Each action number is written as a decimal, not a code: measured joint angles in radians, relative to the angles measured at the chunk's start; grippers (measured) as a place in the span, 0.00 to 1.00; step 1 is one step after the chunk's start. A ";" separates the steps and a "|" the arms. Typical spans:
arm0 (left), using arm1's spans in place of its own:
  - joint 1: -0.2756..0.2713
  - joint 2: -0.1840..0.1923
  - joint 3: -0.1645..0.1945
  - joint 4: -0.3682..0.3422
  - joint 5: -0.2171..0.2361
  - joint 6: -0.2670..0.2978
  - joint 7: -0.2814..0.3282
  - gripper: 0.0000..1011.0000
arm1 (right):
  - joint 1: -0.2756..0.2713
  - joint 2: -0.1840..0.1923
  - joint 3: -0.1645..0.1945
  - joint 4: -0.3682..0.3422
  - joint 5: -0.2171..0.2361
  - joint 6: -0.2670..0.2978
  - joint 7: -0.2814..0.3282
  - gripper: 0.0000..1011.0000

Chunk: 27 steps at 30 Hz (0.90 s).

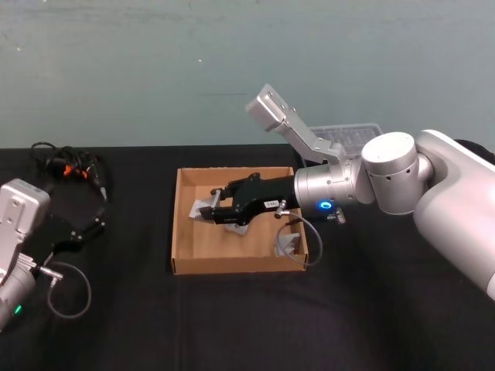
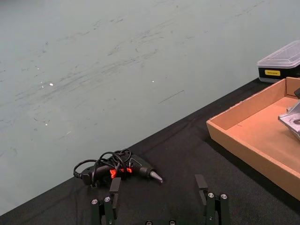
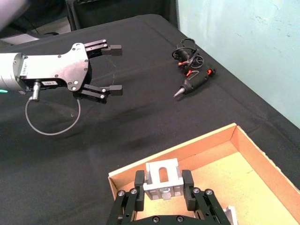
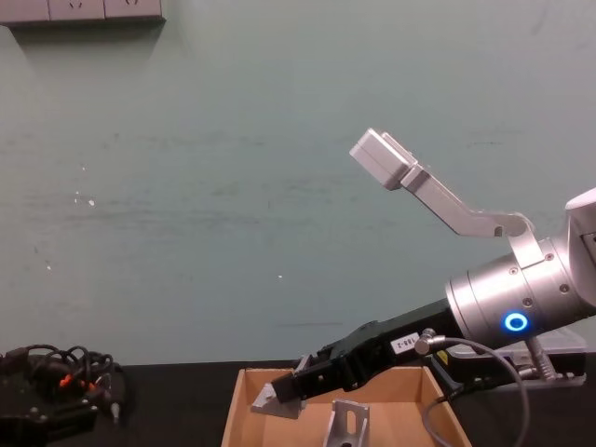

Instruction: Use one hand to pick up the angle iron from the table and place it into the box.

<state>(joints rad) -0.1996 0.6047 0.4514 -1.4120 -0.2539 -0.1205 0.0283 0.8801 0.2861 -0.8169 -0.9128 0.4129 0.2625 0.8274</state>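
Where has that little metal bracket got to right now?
The angle iron is clamped in the right pincer, held over the left part of the box. A second bracket lies in the box's right front corner.

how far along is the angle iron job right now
Picked up already: the right gripper is shut on an angle iron and holds it over the box. Another bracket already lies inside. Left to do: release it into the box. The left gripper is open, idle over the table.
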 joint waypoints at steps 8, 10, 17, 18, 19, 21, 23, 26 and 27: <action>0.000 0.000 0.000 0.000 0.000 0.000 0.000 0.99 | -0.001 0.002 0.000 -0.004 0.002 0.000 0.000 0.54; 0.000 0.000 0.000 0.000 0.000 0.000 0.000 0.99 | -0.001 0.002 0.000 -0.005 0.003 0.000 0.000 0.61; 0.000 0.000 0.000 0.000 0.000 0.000 0.000 0.99 | -0.002 0.003 0.001 -0.007 0.003 0.000 -0.001 0.81; 0.000 0.000 0.000 0.000 0.000 0.000 0.000 0.99 | -0.002 0.004 0.001 -0.007 0.004 0.000 -0.001 0.85; 0.000 0.000 0.000 0.000 0.000 0.000 0.000 0.99 | -0.002 0.004 0.001 -0.007 0.004 0.000 -0.001 0.87; 0.000 0.000 0.000 0.000 0.000 0.000 0.000 0.99 | -0.002 0.004 0.001 -0.007 0.004 -0.001 -0.001 0.93; 0.000 0.000 0.000 0.000 0.000 0.000 0.000 0.99 | -0.002 0.004 0.001 -0.008 0.004 -0.001 -0.001 0.99; 0.000 0.000 0.000 0.000 0.000 0.000 0.000 0.99 | -0.002 0.004 0.001 -0.008 0.004 -0.001 -0.001 0.99; 0.000 0.000 0.000 0.000 0.000 0.000 0.000 0.99 | -0.002 0.004 0.001 -0.008 0.004 -0.001 -0.001 0.99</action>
<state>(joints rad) -0.1995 0.6047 0.4514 -1.4120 -0.2539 -0.1205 0.0283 0.8776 0.2904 -0.8154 -0.9209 0.4173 0.2616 0.8267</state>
